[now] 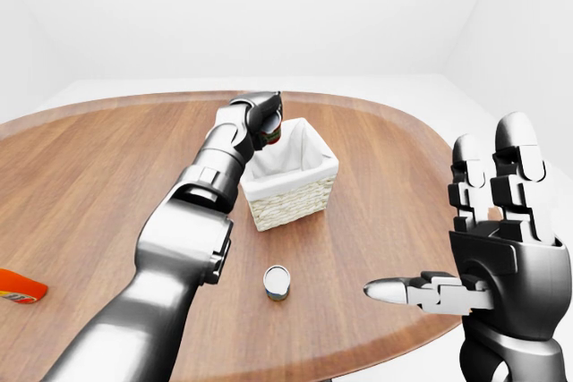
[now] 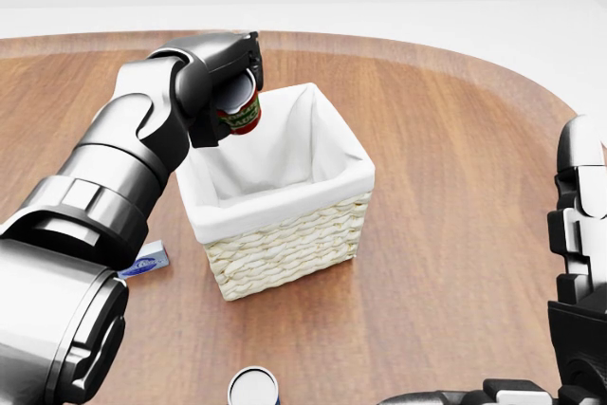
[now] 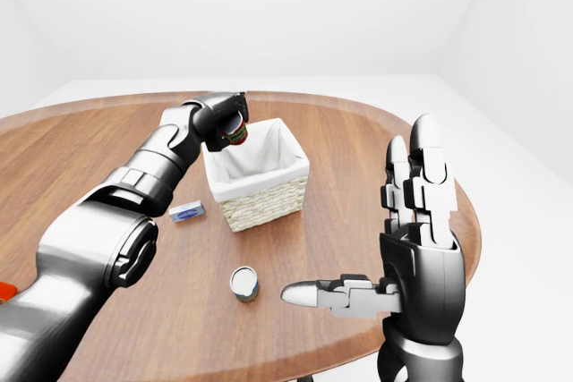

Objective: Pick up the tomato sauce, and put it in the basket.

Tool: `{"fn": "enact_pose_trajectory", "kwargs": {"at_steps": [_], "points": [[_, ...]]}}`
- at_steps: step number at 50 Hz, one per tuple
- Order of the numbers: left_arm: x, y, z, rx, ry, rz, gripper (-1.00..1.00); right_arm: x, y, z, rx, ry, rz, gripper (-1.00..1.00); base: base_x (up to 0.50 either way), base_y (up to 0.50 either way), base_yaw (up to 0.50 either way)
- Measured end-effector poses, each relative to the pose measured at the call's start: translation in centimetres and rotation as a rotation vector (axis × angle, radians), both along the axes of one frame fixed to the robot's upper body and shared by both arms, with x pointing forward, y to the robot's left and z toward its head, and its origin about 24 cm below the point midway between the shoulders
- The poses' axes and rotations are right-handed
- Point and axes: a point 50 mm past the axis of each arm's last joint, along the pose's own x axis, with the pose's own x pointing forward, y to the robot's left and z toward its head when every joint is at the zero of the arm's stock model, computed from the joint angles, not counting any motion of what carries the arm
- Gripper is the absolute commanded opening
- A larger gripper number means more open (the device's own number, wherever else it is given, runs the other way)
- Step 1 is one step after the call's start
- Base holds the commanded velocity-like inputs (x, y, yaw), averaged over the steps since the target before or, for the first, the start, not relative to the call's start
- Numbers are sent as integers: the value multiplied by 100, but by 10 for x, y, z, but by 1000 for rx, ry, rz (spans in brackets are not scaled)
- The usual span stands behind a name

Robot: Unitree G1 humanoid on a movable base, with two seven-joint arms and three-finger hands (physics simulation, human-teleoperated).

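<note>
A white-walled room and an oval wooden table are shown. The tomato sauce, a small can, is gripped in the closed fingers of the left hand and held tilted over the upper-left rim of the white-lined wicker basket. The right hand is raised, fingers spread, well apart. A short move toward the basket's middle appears needed before release.

All three head cameras look down; head view sits closest on the basket.
</note>
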Motion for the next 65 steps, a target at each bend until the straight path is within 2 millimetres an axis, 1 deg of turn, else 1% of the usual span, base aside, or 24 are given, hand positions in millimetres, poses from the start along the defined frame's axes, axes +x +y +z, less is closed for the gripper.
{"fn": "enact_pose_trajectory", "kwargs": {"at_steps": [11, 23, 40, 41, 42, 43, 65], "points": [[-1, 0, -11, 2, 18, 1, -100, 0, 0, 0, 0, 1, 0, 100, 0, 0, 0], [-2, -3, -18, -6, 16, -2, -100, 0, -1, 0, 1, 1, 0, 100, 0, 0, 0], [-2, -2, -21, -8, 2, 7, -100, 0, -1, 0, 1, 2, -1, 100, 0, 0, 0], [-2, -2, -21, -8, 1, 8, -69, 0, -1, 0, 1, 2, -1, 100, 0, 0, 0], [-2, -1, -20, -9, -3, 9, -69, 0, -1, 0, 1, 2, -1, 100, 0, 0, 0], [-2, -1, -20, -10, -8, 11, 100, 0, -1, 0, 1, 2, -1, 100, 0, 0, 0], [0, 5, -12, -25, -63, 34, 100, 0, -1, 0, 1, 2, -1, 100, 0, 0, 0]]}}
